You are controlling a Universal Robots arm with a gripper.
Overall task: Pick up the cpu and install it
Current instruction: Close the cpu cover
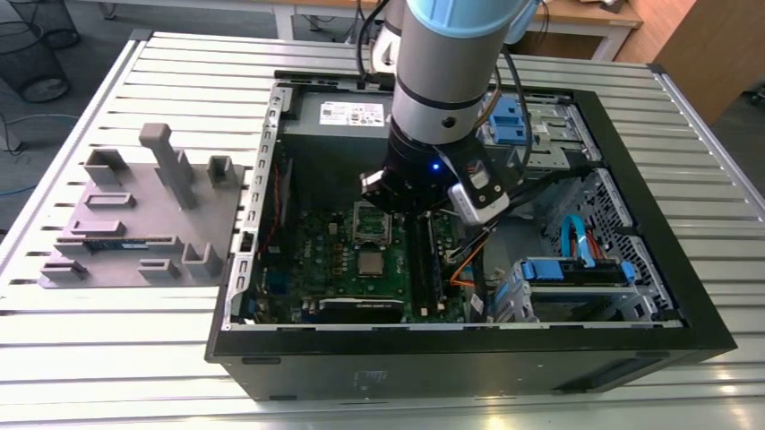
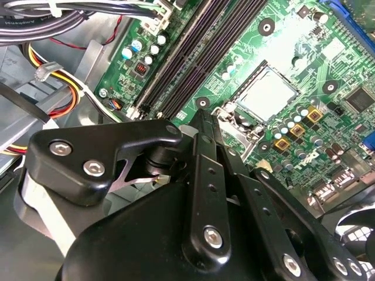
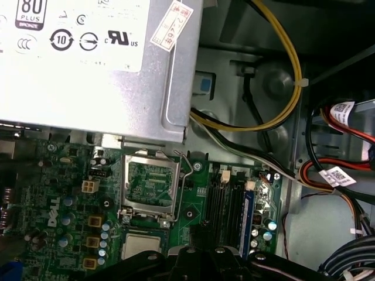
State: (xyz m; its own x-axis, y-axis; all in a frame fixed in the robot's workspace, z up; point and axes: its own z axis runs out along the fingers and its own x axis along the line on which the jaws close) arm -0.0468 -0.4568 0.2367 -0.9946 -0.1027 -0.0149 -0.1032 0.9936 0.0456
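Hovering mid-frame in the exterior view over the open black computer case [image 1: 478,363], the black tool [image 1: 404,202] hides its opening: cannot tell. The small silver square cpu [image 1: 372,262] lies just below it in frame on the green motherboard [image 1: 321,246].

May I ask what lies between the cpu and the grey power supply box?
The metal socket frame lies between the cpu and the power supply box, as seen in the first wrist view.
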